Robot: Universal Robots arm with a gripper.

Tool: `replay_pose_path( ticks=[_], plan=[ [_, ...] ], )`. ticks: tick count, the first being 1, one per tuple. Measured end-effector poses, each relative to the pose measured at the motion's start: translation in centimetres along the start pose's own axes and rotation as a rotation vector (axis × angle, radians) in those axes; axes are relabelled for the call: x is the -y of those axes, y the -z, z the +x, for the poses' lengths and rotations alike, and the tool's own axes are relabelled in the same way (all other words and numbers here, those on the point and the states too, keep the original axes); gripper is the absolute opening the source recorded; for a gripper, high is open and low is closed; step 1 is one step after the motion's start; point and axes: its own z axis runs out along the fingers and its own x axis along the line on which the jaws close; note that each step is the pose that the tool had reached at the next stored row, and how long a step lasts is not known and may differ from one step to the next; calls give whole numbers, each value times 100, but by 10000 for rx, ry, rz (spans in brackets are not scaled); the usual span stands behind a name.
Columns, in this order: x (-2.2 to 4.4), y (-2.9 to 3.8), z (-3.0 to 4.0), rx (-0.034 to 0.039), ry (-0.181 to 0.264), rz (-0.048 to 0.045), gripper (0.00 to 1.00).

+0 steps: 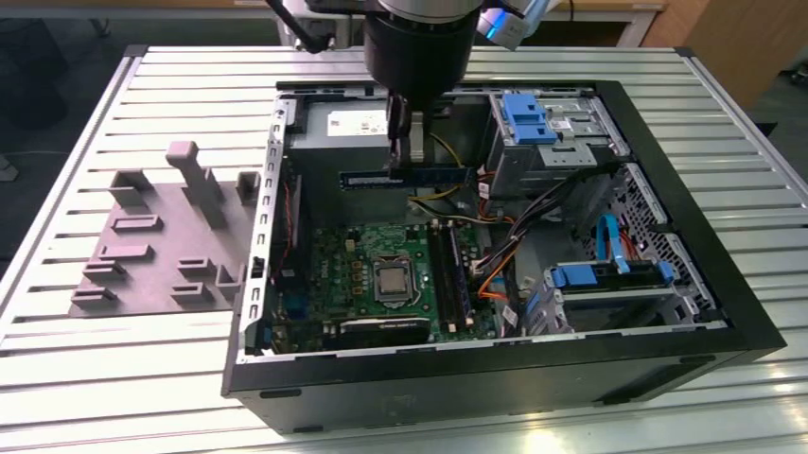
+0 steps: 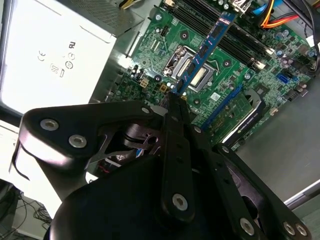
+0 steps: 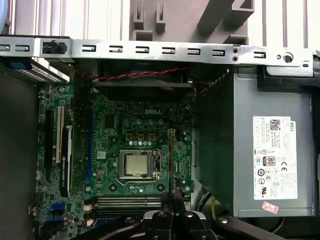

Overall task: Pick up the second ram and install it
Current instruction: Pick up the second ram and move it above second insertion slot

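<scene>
Jaws clamped on the second ram [image 1: 442,175], the gripper [image 1: 404,170] held it level above the motherboard [image 1: 366,255], near the power supply [image 1: 339,118]. It sat crosswise to the memory slots [image 1: 448,270], so careful squaring-up looked essential.

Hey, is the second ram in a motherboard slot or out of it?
Out. The end effector grips the second ram in the air above the open computer case, clear of the black slots.

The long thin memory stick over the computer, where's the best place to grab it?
Pinch the long, thin, dark memory stick at the middle of its top edge, from above, as the black gripper does. It hangs level and on edge, so its flat faces can be pinched and its bottom edge is free.
</scene>
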Motion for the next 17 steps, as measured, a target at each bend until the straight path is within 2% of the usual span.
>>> replay_pose_path(
  ticks=[17],
  plan=[
    [9,-95,56,1,0,0,12]
  ],
)
